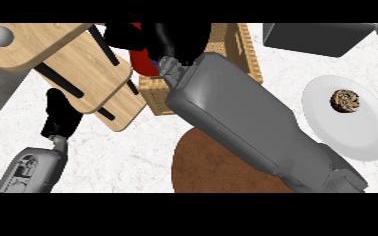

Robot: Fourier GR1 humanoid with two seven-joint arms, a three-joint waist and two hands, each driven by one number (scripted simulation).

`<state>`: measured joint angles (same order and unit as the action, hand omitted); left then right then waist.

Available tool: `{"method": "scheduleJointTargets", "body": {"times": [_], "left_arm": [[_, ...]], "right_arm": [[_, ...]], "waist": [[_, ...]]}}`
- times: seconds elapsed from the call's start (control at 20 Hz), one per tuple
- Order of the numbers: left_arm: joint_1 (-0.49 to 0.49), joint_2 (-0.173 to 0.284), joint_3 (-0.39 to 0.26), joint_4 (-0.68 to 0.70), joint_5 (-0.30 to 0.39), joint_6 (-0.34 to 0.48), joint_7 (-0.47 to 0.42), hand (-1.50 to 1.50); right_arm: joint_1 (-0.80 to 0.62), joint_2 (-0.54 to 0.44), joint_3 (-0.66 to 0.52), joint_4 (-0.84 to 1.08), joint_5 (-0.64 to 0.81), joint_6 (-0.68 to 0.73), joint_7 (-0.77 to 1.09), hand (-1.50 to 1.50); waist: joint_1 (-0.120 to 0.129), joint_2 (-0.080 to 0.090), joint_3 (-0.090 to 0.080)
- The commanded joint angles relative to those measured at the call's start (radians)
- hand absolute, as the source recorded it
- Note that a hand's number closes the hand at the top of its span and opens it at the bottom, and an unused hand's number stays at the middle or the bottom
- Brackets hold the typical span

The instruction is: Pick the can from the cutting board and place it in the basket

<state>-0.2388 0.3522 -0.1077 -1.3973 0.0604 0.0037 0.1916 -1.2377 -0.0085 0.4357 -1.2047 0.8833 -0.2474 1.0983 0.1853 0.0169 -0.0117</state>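
Nearest me, at six o'clock, a brown round board [221, 165] sits under my right forearm. At eight o'clock my left hand [57, 114] hangs low, fingers curled and holding nothing, out of the way. At three o'clock a white plate [347, 140] carries a cookie [345, 101]. Toward twelve, my right hand [176, 40] is over the basket [156, 96]; a red can [140, 60] shows beside it, seemingly in its grasp, though I cannot tell. At ten o'clock, the wooden tiered shelf [77, 62] crowds the basket's side.

**Head view: R hand over basket**

R hand [173, 40] w/ fingers curled on red can [140, 60], above wicker basket [247, 50]. L hand [59, 112] low at left, beside tiered shelf [81, 65]. White plate [332, 125] w/ brown item at right on counter [125, 150].
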Motion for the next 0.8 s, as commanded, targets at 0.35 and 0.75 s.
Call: {"method": "scheduleJointTargets", "body": {"times": [0.35,0.75], "left_arm": [[-0.026,-0.030,-0.009,0.008,-0.023,0.034,0.019,0.00],[0.013,-0.026,0.000,-0.011,-0.036,0.047,0.023,0.00]], "right_arm": [[-0.358,0.008,-0.050,0.420,0.032,0.173,0.247,1.50],[-0.475,0.008,-0.055,0.637,-0.033,0.236,0.290,1.50]], "waist": [[-0.063,0.002,-0.002],[-0.098,-0.003,0.005]]}}
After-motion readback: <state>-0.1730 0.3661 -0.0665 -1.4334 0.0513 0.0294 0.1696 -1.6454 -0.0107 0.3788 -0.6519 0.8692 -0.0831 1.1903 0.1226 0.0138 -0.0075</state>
